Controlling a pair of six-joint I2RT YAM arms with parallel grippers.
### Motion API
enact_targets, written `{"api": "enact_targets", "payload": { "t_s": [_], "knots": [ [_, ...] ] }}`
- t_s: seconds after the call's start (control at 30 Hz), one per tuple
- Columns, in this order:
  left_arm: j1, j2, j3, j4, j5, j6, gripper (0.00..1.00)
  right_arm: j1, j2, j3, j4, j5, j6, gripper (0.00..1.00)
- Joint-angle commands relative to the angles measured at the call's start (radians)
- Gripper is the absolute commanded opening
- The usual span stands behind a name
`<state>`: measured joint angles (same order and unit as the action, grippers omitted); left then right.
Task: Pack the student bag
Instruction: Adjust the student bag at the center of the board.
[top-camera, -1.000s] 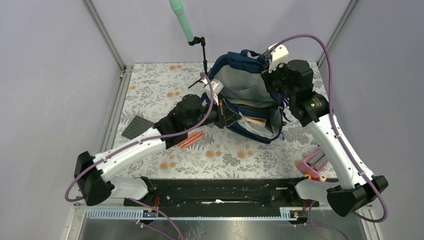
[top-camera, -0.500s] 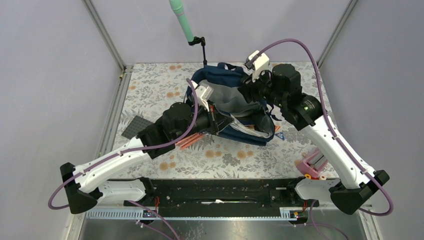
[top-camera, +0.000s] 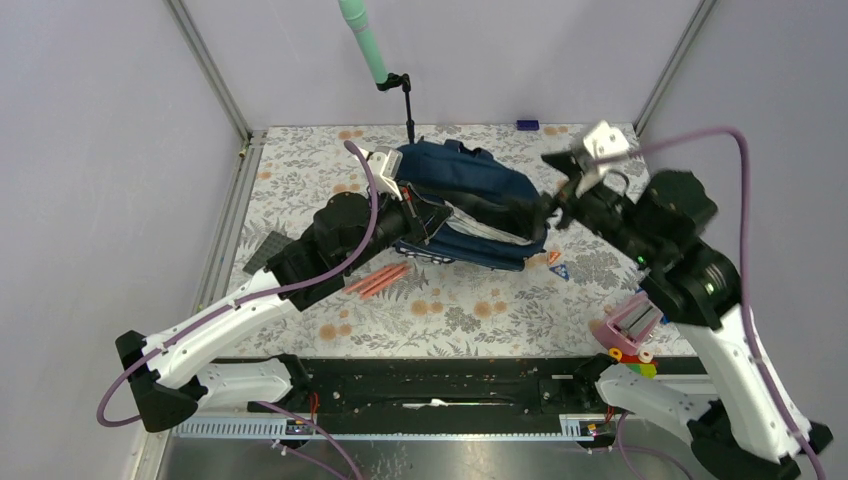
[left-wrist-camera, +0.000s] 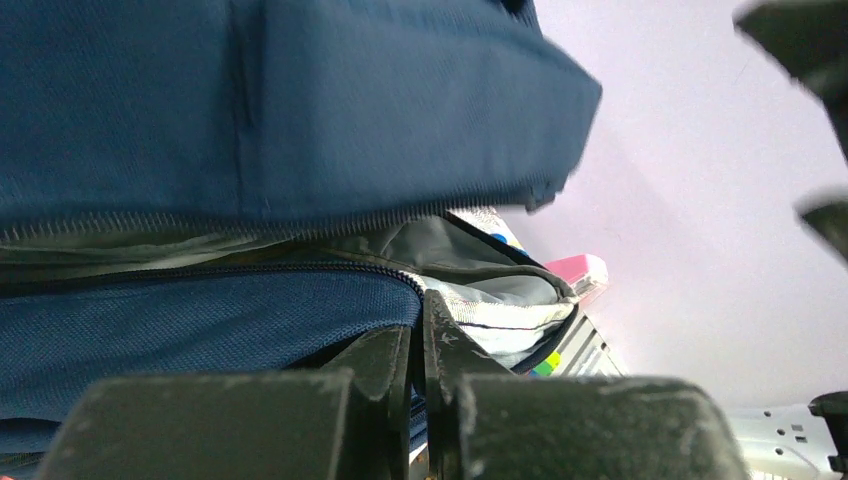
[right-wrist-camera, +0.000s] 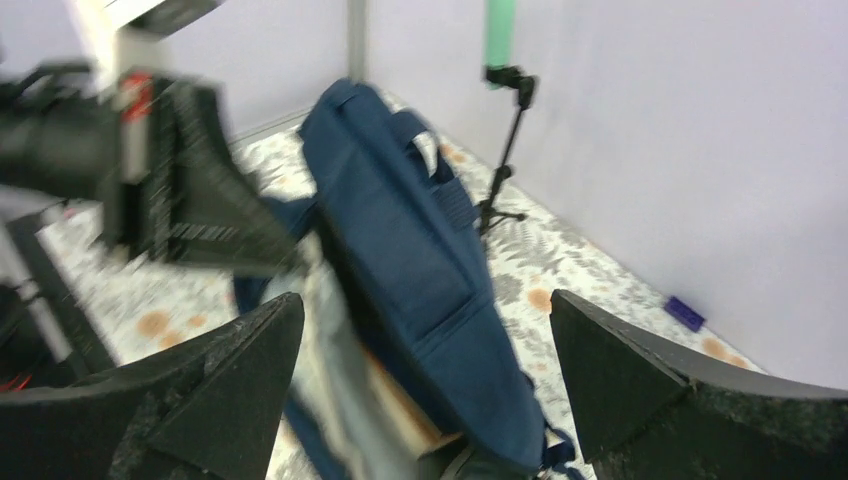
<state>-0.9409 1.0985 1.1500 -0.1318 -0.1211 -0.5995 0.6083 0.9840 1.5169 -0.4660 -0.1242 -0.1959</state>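
Note:
The student bag (top-camera: 470, 195), a navy blue backpack, lies on the flowered table mat with its mouth gaping toward the near side and papers showing inside. My left gripper (top-camera: 425, 218) is shut on the bag's zipped edge at its left end. In the left wrist view the blue fabric (left-wrist-camera: 250, 120) fills the left and upper part of the frame, and the left gripper (left-wrist-camera: 420, 315) pinches the zipper seam. My right gripper (top-camera: 552, 208) hangs open just off the bag's right end, holding nothing. In the right wrist view the right gripper (right-wrist-camera: 422, 300) stands wide apart over the bag (right-wrist-camera: 420, 240).
Red-orange pencils (top-camera: 380, 280) lie just in front of the bag. A dark grey plate (top-camera: 272, 252) sits at the left. A pink case (top-camera: 630, 325) sits at the near right. A small tripod (top-camera: 408, 105) stands behind the bag, and a small purple piece (top-camera: 527, 125) lies at the back edge.
The right gripper opened, let go of the bag and drew back to the right. The bag dropped from propped up to lying low. The left arm shifted left, keeping its grip.

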Motion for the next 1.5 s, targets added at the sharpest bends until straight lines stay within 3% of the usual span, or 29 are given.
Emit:
{"api": "enact_targets", "payload": {
  "t_s": [0.0, 0.23, 0.57, 0.67, 0.77, 0.8, 0.87, 0.9, 1.03, 1.13, 1.33, 1.47],
  "knots": [
    [0.011, -0.047, 0.081, 0.162, -0.031, -0.017, 0.00, 0.006, -0.123, -0.162, -0.027, -0.250, -0.013, 1.00],
    [0.011, -0.050, 0.083, 0.156, -0.029, -0.029, 0.00, 0.007, -0.205, -0.353, 0.002, -0.242, 0.027, 0.99],
    [0.011, -0.050, 0.094, 0.157, 0.002, -0.055, 0.00, 0.007, -0.178, -0.452, 0.104, -0.170, -0.012, 0.95],
    [0.011, -0.058, 0.078, 0.173, 0.022, -0.071, 0.00, 0.007, -0.140, -0.444, 0.139, -0.144, -0.035, 0.79],
    [0.010, -0.076, 0.059, 0.171, 0.033, -0.075, 0.00, 0.008, -0.103, -0.409, 0.165, -0.080, -0.030, 0.40],
    [0.012, -0.086, 0.050, 0.169, 0.035, -0.071, 0.00, 0.008, -0.094, -0.397, 0.175, -0.050, -0.028, 0.23],
    [0.011, -0.107, 0.032, 0.161, 0.043, -0.045, 0.11, 0.008, -0.091, -0.395, 0.219, -0.015, -0.031, 0.03],
    [0.011, -0.119, 0.024, 0.149, 0.048, -0.025, 0.22, 0.008, -0.096, -0.399, 0.247, -0.002, -0.040, 0.00],
    [0.014, -0.183, -0.013, 0.074, 0.074, 0.101, 0.71, 0.008, -0.144, -0.457, 0.381, 0.061, -0.093, 0.00],
    [0.029, -0.259, -0.063, 0.019, 0.094, 0.194, 0.96, 0.006, -0.158, -0.472, 0.443, 0.118, -0.135, 0.00],
    [0.118, -0.377, -0.179, -0.076, 0.099, 0.315, 0.99, 0.004, -0.136, -0.481, 0.530, 0.137, -0.236, 0.00],
    [0.309, -0.373, -0.254, -0.060, 0.183, 0.267, 0.99, -0.038, -0.095, -0.448, 0.573, 0.086, -0.256, 0.00]
  ]
}}
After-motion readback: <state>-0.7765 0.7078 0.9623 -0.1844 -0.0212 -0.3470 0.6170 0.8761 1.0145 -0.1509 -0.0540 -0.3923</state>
